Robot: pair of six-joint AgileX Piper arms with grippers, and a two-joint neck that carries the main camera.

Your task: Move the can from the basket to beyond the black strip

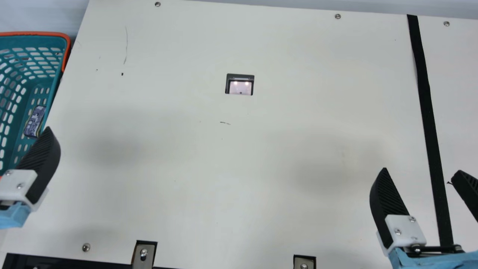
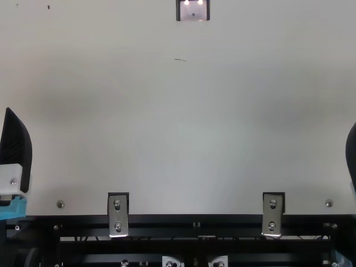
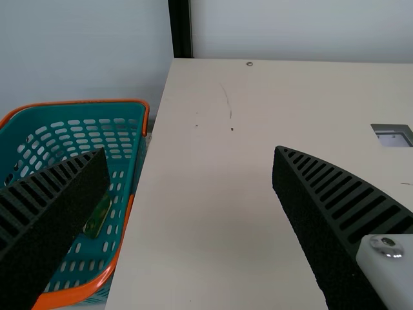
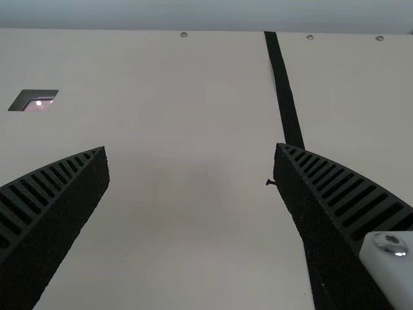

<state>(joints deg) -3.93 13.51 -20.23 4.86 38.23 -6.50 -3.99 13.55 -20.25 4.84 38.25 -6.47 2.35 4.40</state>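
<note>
The left gripper (image 1: 41, 164) points forward at the basket (image 1: 37, 33), fingers spread; the can (image 1: 35, 121) lies inside, apart from them. Near the black strip (image 1: 425, 93), the right gripper's (image 1: 422, 170) fingers are spread too.

Basket (image 1: 41, 34), can (image 1: 35, 121) and black strip (image 1: 427, 112), each partly out of sight
The main view's left edge cut off the basket and the left end effector (image 1: 41, 164), and its right edge cropped one finger of the right end effector (image 1: 422, 170); the can's print was too small to read; in the left wrist view, a finger covered part of the basket and can; in the right wrist view, another crossed in front of the strip; the top view's upper edge clipped the square opening (image 2: 193, 10)
</note>
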